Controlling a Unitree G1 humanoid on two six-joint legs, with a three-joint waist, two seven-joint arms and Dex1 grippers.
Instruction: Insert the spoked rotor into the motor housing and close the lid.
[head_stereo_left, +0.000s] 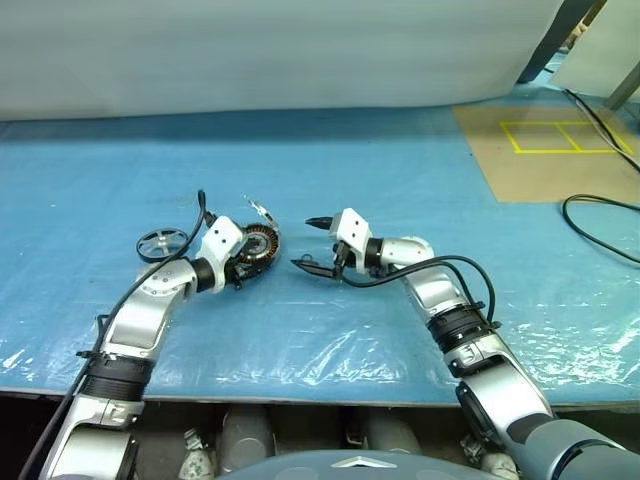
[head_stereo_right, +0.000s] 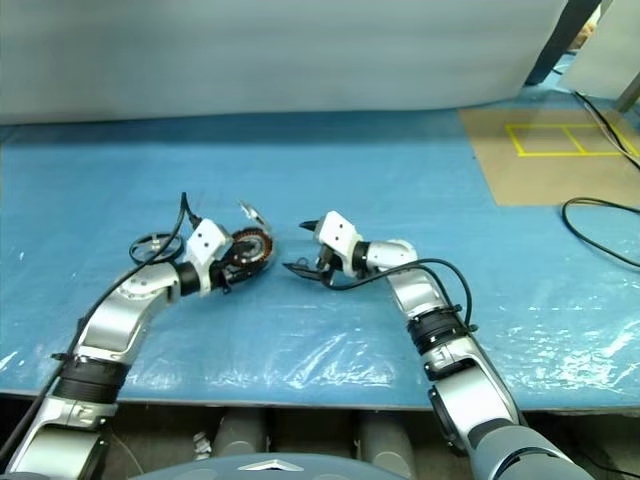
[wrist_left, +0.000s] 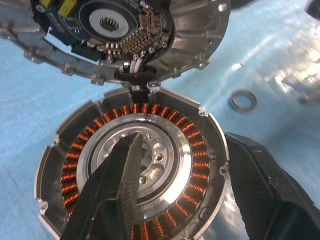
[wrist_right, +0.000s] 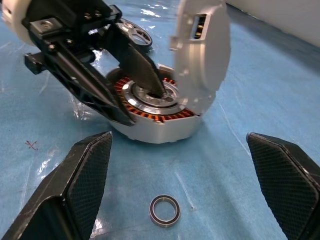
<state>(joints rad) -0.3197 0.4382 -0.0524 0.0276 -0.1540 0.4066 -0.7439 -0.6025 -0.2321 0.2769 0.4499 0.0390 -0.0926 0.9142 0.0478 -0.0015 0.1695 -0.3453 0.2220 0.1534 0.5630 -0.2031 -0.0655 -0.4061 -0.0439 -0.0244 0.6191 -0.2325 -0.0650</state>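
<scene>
Spoked rotor: thin silver metal ring with straight spokes, lying flat on the blue plastic-covered table, just beyond the left arm's elbow side and apart from the housing; not yet inserted.
Motor housing: shallow round silver-grey puck with copper-brown windings around a silver hub, resting on the table between the two grippers.
Lid: round disc, smooth light grey outside, circuit parts inside, standing up on edge at the housing's far rim, joined by short wires.
Left gripper: black two-finger pincer, one finger hovering over the centre hub, the other outside the wall; part open, not gripping the motor housing.
Right gripper: black pincer, fingers wide apart, holding nothing, facing the housing from nearby.
Risk: the finger hovers over where the rotor must go, so it blocks insertion; the housing is loose and may slide on the slick sheet.
Risk, lid: the upright lid could tip shut early or strain its wires.
Nearby: small ball bearing on the table, between the right fingers and the housing.
</scene>
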